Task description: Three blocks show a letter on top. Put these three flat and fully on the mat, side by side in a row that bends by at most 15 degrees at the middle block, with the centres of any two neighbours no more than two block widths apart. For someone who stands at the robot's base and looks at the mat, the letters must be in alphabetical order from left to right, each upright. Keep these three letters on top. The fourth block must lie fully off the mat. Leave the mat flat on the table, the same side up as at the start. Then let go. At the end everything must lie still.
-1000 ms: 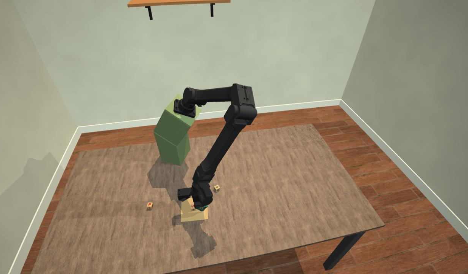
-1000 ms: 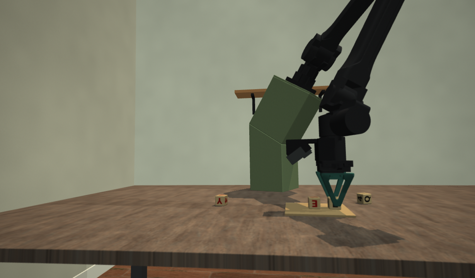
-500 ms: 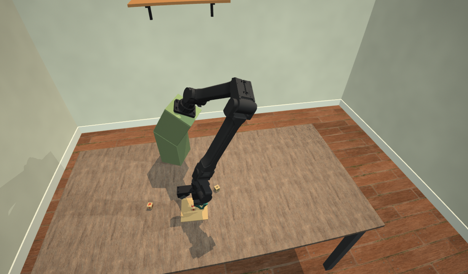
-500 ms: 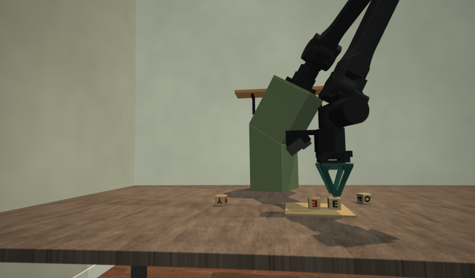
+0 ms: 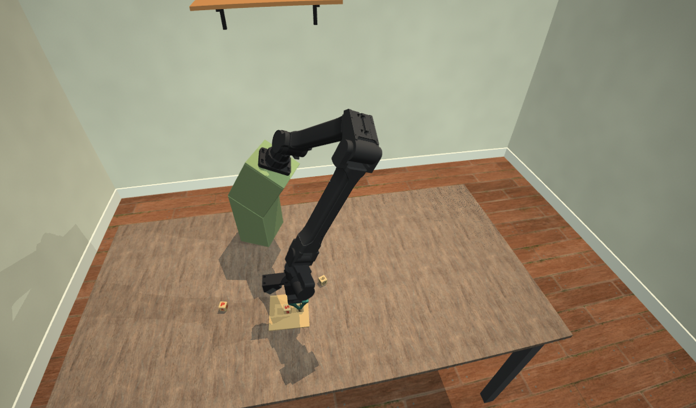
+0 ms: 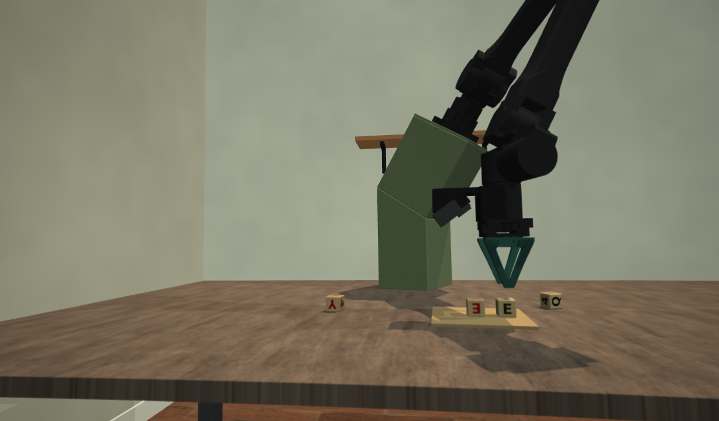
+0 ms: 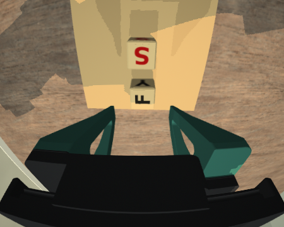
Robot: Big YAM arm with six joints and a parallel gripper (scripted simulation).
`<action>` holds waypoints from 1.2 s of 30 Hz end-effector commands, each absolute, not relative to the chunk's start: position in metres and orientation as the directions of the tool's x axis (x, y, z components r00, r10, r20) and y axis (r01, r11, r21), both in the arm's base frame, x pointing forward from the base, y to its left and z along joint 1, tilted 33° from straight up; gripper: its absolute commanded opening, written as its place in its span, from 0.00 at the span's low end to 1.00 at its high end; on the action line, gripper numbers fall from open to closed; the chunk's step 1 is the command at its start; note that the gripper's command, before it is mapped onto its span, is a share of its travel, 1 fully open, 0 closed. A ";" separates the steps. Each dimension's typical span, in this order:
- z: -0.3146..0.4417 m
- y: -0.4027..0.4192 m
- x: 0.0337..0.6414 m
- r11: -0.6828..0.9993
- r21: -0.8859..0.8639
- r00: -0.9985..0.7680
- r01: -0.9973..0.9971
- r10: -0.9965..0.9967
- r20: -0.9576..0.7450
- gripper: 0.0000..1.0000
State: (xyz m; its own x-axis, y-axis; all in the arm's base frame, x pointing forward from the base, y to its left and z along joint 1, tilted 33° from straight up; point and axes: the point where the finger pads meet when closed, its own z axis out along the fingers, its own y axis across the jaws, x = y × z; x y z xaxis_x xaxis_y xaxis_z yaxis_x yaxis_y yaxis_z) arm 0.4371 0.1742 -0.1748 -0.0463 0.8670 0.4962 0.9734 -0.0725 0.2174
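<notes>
A tan mat (image 5: 294, 323) (image 6: 523, 320) (image 7: 100, 46) lies flat on the table. Two blocks stand on it, close together. One shows a red S on top (image 5: 287, 307) (image 6: 475, 306) (image 7: 141, 54). The other shows a black F on top (image 6: 505, 307) (image 7: 142, 96); the gripper hides it in the top view. My gripper (image 5: 300, 306) (image 6: 506, 283) (image 7: 142, 111) is open and empty, a little above the F block, touching nothing. A block with a red P on top (image 5: 222, 305) (image 6: 334, 302) lies off the mat. A fourth block (image 5: 322, 279) (image 6: 550, 300), with a digit-like mark on top, also lies off the mat.
The green pedestal (image 5: 256, 203) (image 6: 413, 235) that carries the arm stands behind the mat. A wall shelf (image 5: 266, 4) hangs high at the back. The table's front edge (image 6: 351, 395) is well away from the blocks.
</notes>
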 end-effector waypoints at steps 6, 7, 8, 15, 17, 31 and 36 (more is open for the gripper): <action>-0.164 0.164 0.438 -0.076 0.227 -0.047 0.971 0.869 0.492 0.53; -0.164 0.164 0.438 -0.076 0.227 -0.047 0.971 0.869 0.492 0.53; -0.164 0.163 0.438 -0.076 0.227 -0.047 0.971 0.869 0.492 0.53; -0.163 0.162 0.438 -0.079 0.227 -0.045 0.971 0.869 0.493 0.53; -0.161 0.161 0.438 -0.079 0.227 -0.045 0.971 0.869 0.493 0.53; -0.136 0.147 0.432 -0.078 0.230 -0.047 0.970 0.868 0.494 0.53; -0.129 0.143 0.430 -0.078 0.231 -0.047 0.970 0.869 0.493 0.53</action>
State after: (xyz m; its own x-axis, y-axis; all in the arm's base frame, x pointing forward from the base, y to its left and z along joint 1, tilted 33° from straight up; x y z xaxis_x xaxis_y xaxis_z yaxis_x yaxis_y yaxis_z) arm 0.4294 0.1534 -0.1383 -0.0433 0.8661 0.4980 0.9723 -0.0780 0.2202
